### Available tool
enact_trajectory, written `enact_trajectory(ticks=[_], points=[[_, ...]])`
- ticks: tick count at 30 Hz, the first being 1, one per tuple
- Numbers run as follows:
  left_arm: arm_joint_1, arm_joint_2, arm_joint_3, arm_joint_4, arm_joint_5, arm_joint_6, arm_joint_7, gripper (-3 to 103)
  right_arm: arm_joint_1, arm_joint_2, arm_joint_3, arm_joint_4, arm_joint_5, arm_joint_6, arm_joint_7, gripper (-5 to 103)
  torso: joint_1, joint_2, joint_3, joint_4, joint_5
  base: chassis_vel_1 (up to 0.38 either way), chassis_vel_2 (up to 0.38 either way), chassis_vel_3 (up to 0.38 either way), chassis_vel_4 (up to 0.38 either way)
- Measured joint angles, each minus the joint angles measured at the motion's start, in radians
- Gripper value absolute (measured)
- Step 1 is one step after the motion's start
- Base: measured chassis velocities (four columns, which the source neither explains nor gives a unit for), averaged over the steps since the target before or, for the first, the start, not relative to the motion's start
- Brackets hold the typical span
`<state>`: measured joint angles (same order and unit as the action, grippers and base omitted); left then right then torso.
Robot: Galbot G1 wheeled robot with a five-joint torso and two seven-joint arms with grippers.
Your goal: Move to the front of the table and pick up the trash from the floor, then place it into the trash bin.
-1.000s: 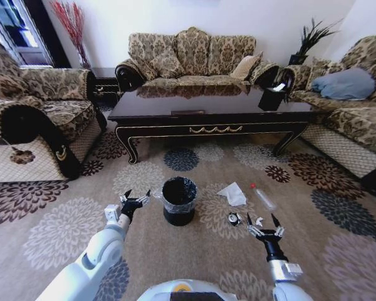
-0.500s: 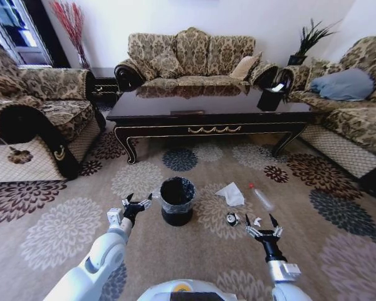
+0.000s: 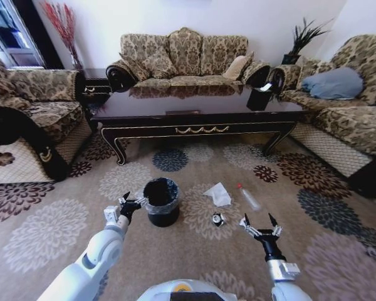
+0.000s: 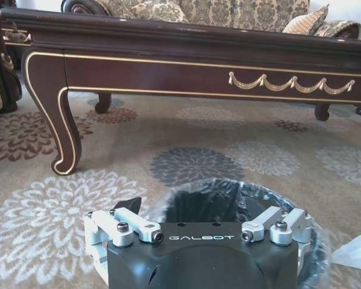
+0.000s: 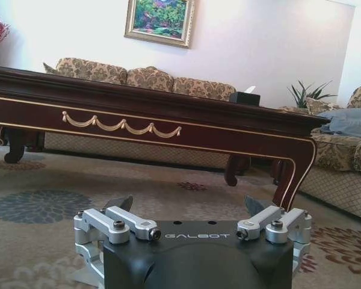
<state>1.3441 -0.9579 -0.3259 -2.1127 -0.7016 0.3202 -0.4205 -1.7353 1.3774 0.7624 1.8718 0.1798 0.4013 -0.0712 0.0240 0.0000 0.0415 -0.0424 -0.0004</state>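
Hiding trash bin [image 4: 240, 205] front (partly): left claw [image 4: 201, 226] | right claw [image 3: 258, 224] spread

I see a floral-patterned carpet [image 3: 62, 232] covering the floor. On it stands the trash bin [image 3: 161, 202], clear liner folded over its rim. Nearby on the carpet lie a crumpled white tissue [image 3: 218, 194], a clear tube with a red cap [image 3: 249, 197] just beside it, and a small black-and-white wrapper scrap [image 3: 217, 219]. Farther back, the coffee table [image 3: 194, 116] stands on the same carpet, a dark box [image 3: 259, 98] on its top.
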Motion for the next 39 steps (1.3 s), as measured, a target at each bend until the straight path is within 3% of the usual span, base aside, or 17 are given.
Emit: enact_trajectory(ticks=[2,10,13,16,23,29,39], points=[[0.01,-0.009,-0.016,-0.003,-0.012,0.009,-0.007,100,-0.002,0.0,0.005,-0.004,0.004,0.004,0.002,100,0.0,0.0,0.0,0.0001,0.0005,-0.118,-0.112,0.137,0.113],[-0.034,0.015,-0.077,0.011,-0.142,0.098,-0.043,97,-0.003,-0.002,0.008,-0.014,0.008,0.01,0.003,100,0.0,0.0,0.0,0.0,0.0004,-0.047,-0.048,0.038,0.029],[-0.116,0.033,-0.084,0.057,-0.262,0.198,-0.073,97,-0.001,-0.002,0.007,-0.009,0.008,0.009,0.009,100,0.0,0.0,0.0,0.0001,0.0002,0.0,0.0,0.0,0.0],[-0.164,0.054,-0.089,0.111,-0.296,0.244,-0.074,96,-0.005,-0.001,0.011,-0.005,0.008,0.009,0.01,100,0.0,0.0,0.0,0.0,0.0002,0.0,0.0,0.0,0.0],[-0.261,0.09,-0.023,0.249,-0.247,0.243,-0.03,95,-0.019,-0.002,0.028,-0.005,0.019,0.014,0.011,100,0.0,0.0,0.0,0.0,0.0001,0.0,0.0,0.0,0.0],[-0.336,0.039,0.08,0.356,-0.244,0.273,-0.048,94,-0.02,-0.004,0.045,0.001,0.035,0.014,0.018,100,0.0,0.0,0.0,0.0,0.0,0.0,0.0,0.0,0.0],[-0.383,-0.013,0.125,0.429,-0.263,0.276,-0.059,67,-0.025,-0.016,0.064,-0.012,0.053,0.014,0.02,100,0.0,0.0,0.0,-0.0002,0.0006,0.0,0.0,0.0,0.0]])
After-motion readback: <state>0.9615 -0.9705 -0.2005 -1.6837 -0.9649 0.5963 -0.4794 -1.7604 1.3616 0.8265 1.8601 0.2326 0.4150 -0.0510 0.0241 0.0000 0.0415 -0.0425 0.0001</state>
